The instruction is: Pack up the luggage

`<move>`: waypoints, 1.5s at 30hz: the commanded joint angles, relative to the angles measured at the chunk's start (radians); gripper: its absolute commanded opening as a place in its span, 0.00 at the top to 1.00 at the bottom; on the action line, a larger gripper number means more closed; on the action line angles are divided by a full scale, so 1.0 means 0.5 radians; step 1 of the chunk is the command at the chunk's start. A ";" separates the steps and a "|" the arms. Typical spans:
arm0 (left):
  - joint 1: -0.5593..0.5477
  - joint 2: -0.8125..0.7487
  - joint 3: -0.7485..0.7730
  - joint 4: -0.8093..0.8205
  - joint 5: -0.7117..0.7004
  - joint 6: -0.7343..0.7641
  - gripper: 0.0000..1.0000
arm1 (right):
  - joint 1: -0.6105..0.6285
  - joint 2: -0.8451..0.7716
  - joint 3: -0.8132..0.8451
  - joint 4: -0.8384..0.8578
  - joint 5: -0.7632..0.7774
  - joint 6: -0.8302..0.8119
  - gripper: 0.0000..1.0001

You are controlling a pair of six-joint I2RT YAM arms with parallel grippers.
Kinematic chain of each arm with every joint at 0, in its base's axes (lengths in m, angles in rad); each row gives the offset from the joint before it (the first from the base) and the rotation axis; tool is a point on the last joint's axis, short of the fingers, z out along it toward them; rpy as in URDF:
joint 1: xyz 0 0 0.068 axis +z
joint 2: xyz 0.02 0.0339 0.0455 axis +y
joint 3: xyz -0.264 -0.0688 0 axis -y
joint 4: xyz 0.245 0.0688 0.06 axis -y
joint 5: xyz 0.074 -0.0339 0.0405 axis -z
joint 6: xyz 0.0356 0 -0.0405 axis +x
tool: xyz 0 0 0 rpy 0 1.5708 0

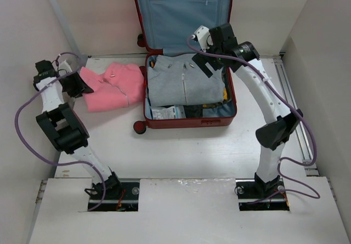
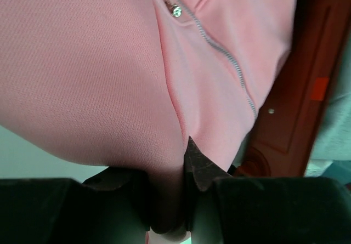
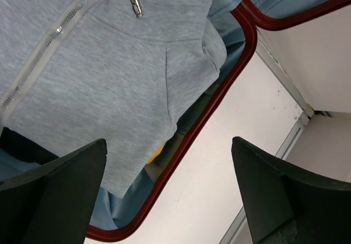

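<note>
The luggage [image 1: 189, 123] lies open on the table with its lid upright at the back, blue lining showing. A folded grey zip hoodie [image 1: 184, 82] fills most of its base. On the table to its left lies a pink zip jacket [image 1: 112, 85]. My left gripper [image 1: 77, 84] is at the jacket's left edge. In the left wrist view the left gripper [image 2: 167, 200] is shut on a fold of the pink jacket [image 2: 98, 63]. My right gripper [image 1: 205, 63] hangs open over the luggage's back right corner. The right wrist view shows its fingers [image 3: 66, 183] wide apart above the grey hoodie [image 3: 98, 74] and the red rim [image 3: 219, 96].
Under the hoodie's front edge sit a white and blue packet [image 1: 167, 113], dark items and something yellow [image 1: 225, 93]. A luggage wheel [image 1: 140, 127] sticks out at the front left. A metal rail [image 1: 290, 90] runs along the table's right side, and walls close in on both sides.
</note>
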 commanded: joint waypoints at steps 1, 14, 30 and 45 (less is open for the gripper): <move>-0.072 -0.150 0.169 -0.134 0.197 -0.052 1.00 | -0.009 -0.155 -0.072 0.136 0.048 -0.038 0.01; -0.336 -0.061 0.908 0.117 0.442 -0.672 1.00 | 0.012 -0.228 -0.179 0.136 0.048 -0.016 0.01; -0.422 -0.049 1.223 1.289 0.445 -1.902 1.00 | 0.068 -0.247 -0.152 0.118 0.042 0.103 0.01; -1.074 0.347 1.825 2.280 0.375 -2.816 1.00 | -0.088 -0.412 -0.327 0.051 0.219 0.470 0.01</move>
